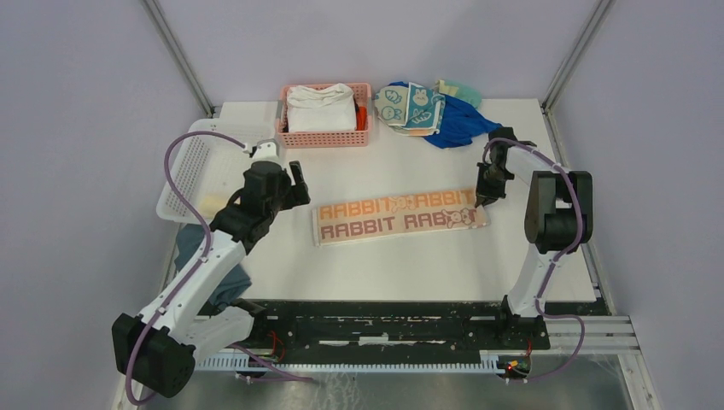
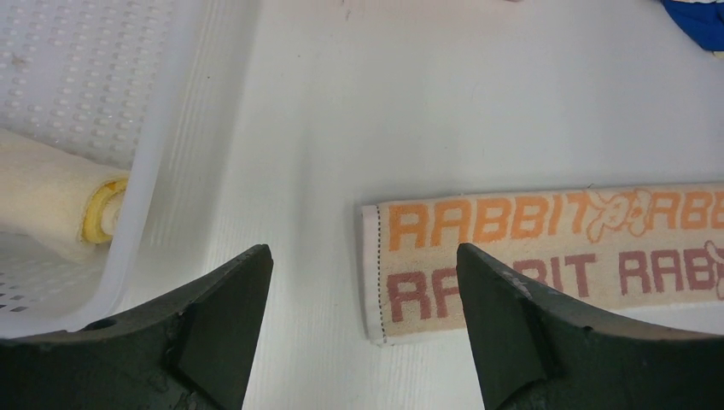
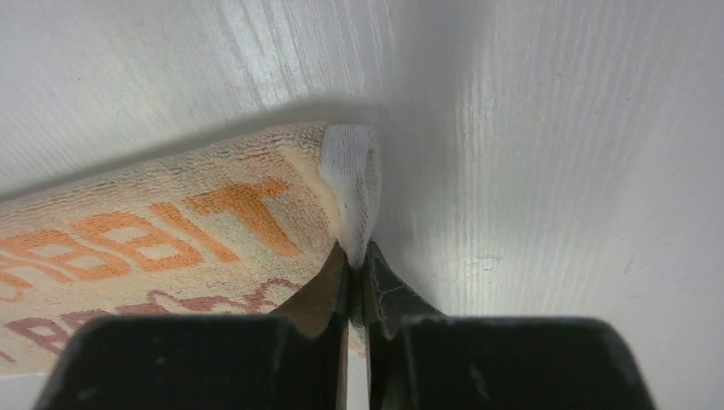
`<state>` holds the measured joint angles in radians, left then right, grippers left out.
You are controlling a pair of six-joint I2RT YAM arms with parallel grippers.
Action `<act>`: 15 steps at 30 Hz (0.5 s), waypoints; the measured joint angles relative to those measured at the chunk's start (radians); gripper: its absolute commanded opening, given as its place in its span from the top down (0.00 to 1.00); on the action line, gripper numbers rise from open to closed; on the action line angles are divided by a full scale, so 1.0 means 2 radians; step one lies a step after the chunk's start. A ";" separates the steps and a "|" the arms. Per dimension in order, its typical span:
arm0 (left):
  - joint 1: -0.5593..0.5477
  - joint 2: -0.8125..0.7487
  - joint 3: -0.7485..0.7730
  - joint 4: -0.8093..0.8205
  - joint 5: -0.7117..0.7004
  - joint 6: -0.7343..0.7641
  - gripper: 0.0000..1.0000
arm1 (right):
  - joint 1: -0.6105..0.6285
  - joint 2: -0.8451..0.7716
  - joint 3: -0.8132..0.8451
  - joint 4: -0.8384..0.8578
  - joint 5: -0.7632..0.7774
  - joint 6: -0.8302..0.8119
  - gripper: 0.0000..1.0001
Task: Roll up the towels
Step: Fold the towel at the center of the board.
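Note:
The beige RABBIT towel [image 1: 399,219] lies folded into a long strip across the middle of the table. My right gripper [image 1: 484,198] is shut on the white hem at its right end [image 3: 352,175], pinching it between the fingertips. My left gripper [image 1: 299,184] is open and empty, hovering well above the table between the towel's left end [image 2: 546,248] and the white tray. A rolled yellow towel [image 2: 51,195] lies in the white tray [image 1: 192,162]. The rabbit-face towel [image 1: 411,106] lies in a cloth heap at the back.
A pink basket [image 1: 324,137] with a thick white folded cloth [image 1: 321,107] stands at the back centre. A blue cloth [image 1: 461,120] sits in the heap at the back right. A dark blue-grey cloth [image 1: 218,273] hangs at the table's left front edge.

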<state>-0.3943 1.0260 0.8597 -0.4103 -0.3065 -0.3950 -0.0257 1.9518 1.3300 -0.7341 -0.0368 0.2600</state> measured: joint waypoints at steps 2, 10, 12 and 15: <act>0.000 -0.004 -0.001 0.000 0.000 0.000 0.14 | 0.001 0.000 0.002 -0.003 0.003 0.001 0.99; 0.000 -0.010 -0.011 0.004 0.014 0.000 0.14 | 0.002 -0.001 0.040 -0.056 0.176 0.004 1.00; 0.000 -0.010 -0.014 0.007 0.023 0.000 0.15 | 0.002 -0.009 0.054 -0.063 0.226 0.004 1.00; 0.000 -0.008 -0.017 0.014 0.045 -0.004 0.16 | 0.002 -0.032 0.066 -0.070 0.263 0.004 1.00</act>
<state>-0.3943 1.0103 0.8253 -0.3820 -0.2165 -0.4034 -0.0212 1.8885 1.4616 -0.8738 0.4892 0.2672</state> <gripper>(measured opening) 0.855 0.015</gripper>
